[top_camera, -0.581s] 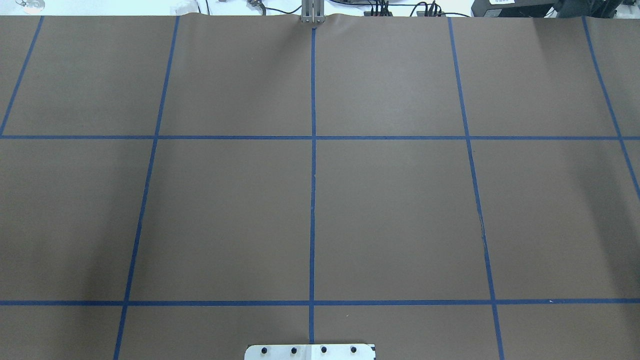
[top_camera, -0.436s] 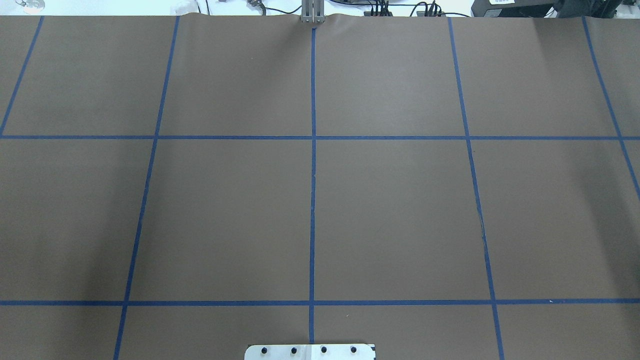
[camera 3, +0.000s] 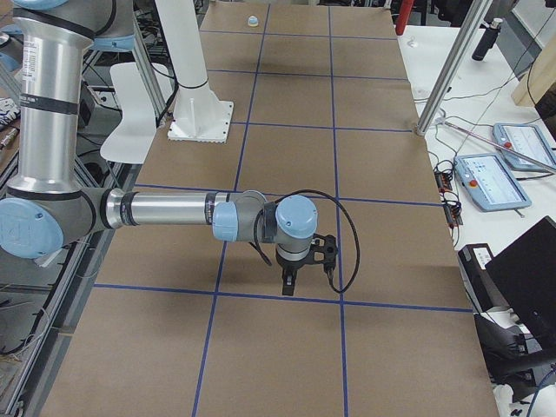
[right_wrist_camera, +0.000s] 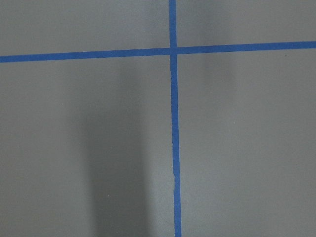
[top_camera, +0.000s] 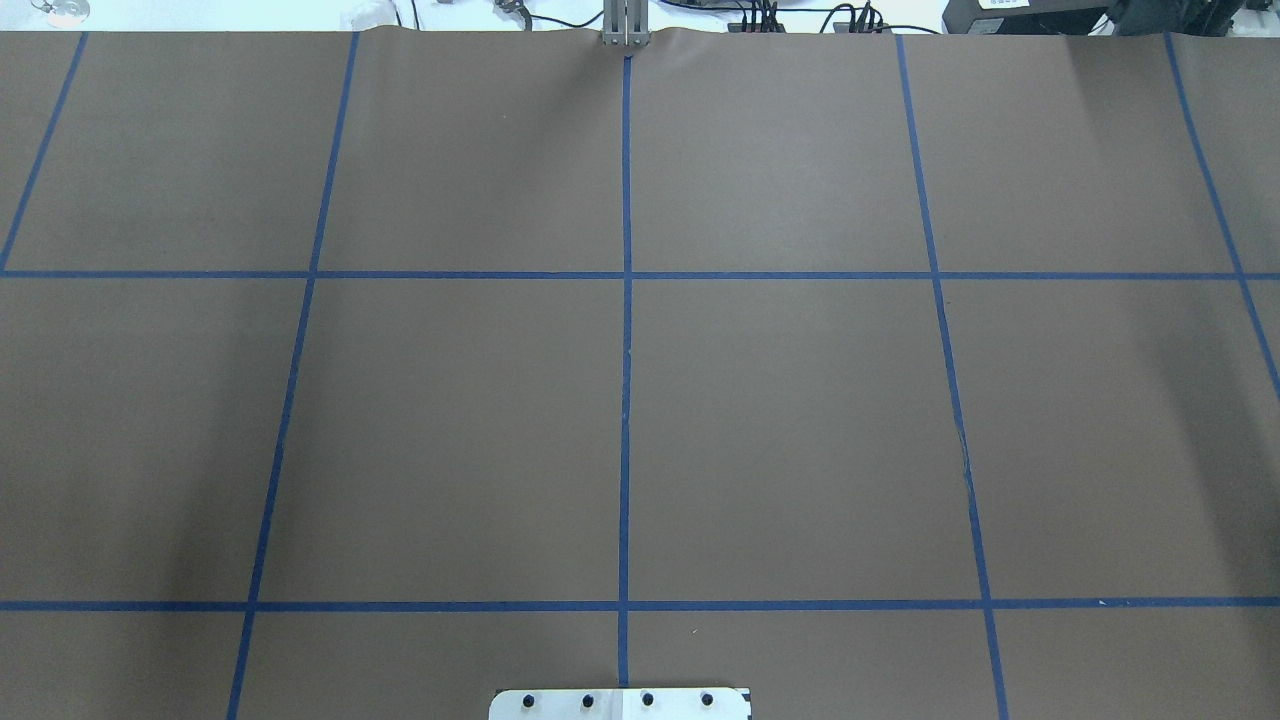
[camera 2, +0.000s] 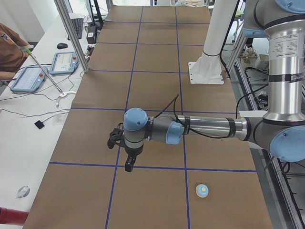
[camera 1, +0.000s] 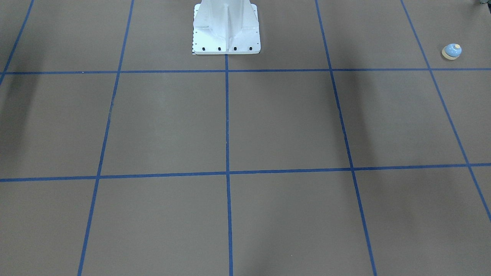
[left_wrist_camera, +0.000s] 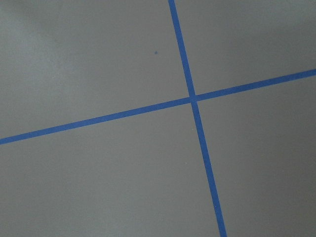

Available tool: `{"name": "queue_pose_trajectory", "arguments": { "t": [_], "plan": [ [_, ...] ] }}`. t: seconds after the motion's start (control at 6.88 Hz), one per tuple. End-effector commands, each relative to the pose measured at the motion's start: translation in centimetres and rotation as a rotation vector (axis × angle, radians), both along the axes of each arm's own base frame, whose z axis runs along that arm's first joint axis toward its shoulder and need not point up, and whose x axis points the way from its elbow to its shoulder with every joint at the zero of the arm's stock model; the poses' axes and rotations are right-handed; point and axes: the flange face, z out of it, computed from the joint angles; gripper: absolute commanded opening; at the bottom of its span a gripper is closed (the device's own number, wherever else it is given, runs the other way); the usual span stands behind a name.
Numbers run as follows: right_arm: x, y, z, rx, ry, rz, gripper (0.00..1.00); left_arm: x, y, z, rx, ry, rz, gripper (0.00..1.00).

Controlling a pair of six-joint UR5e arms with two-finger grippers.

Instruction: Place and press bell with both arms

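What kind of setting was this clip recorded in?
Most likely a robotics lab workcell. The table is covered in brown paper marked with a blue tape grid. The left arm and right arm reach over it near a white pedestal. Touchscreen pendants lie on a side bench.

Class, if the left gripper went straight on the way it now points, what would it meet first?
The left gripper points down, so it would probably meet the paper-covered table first, near a blue tape crossing. The bell lies off to one side, out of that line.
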Motion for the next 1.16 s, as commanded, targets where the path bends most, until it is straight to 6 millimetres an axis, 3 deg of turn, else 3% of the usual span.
{"name": "queue_pose_trajectory", "arguments": {
  "t": [0.0,0.44,0.73,1.02],
  "plan": [
    [0.0,-0.1,-0.4,0.009,0.005,0.0,1.0,0.1,-0.1,-0.9,0.016,0.009,0.001,1.0],
    [0.0,-0.1,0.0,0.0,-0.001,0.0,1.0,0.1,-0.2,0.6,-0.017,0.017,-0.008,1.0],
    [0.0,-0.4,-0.5,0.002,-0.004,0.008,1.0,0.0,-1.2,-1.1,0.015,0.005,-0.01,1.0],
    [-0.3,-2.3,-2.4,0.039,0.006,0.001,1.0,-0.9,-2.0,-0.9,-0.001,-0.139,-0.039,1.0]
  ]
}}
